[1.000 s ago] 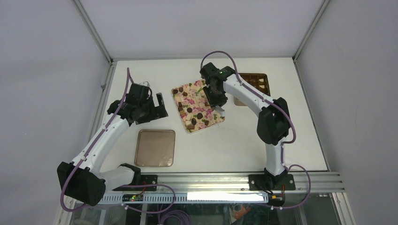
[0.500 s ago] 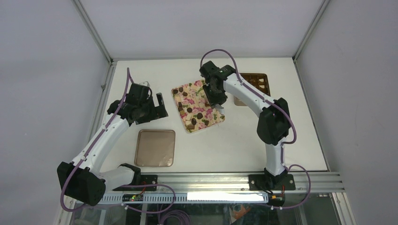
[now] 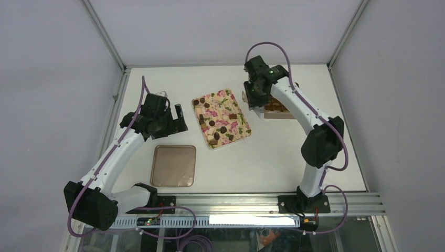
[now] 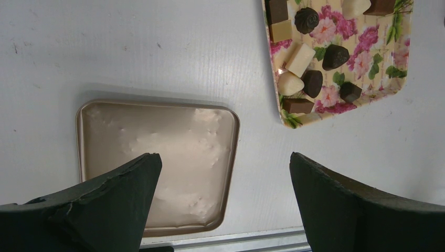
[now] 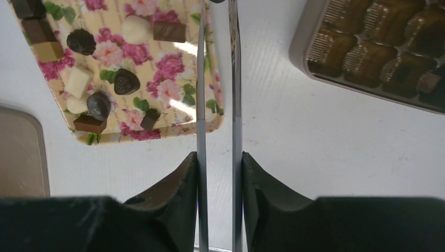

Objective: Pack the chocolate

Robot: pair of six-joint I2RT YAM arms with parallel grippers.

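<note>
R side first: right gripper (image 5: 218, 3) has its two thin blades close together, only a narrow slit betw them. The tips run off the top edge of the wrist view, where a dark speck sits, so I can't tell if anything is pinched. From the top cam it hangs over the table (image 3: 273, 152) at the left edge of the box (image 3: 281, 111), and the arm covers most of that box.

The chocolates (image 5: 127, 81) lie on the flowered tray (image 5: 173, 100), left of the blades in the wrist view. The left blade crosses the tray's right margin and the right blade runs over bare table. Nearest to the blades are a brown block and a white piece about midway along the tray. The box sits upper right of the blades, well apart from the tray. Its wells look ribbed and gold-brown. I can't tell which are filled.

L side: left gripper (image 4: 224, 157) is spread wide w/ nothing betw its fingers. Below it, the tan lid (image 4: 131, 136) lies flat on the table, and the tray's near corner shows to the right, apart from the lid.

The pieces are a mix: dark ridged rounds, a dark heart shape, mid-brown blocks, a caramel square and a few white or cream ones. They are scattered on the tray, some touching.
</note>
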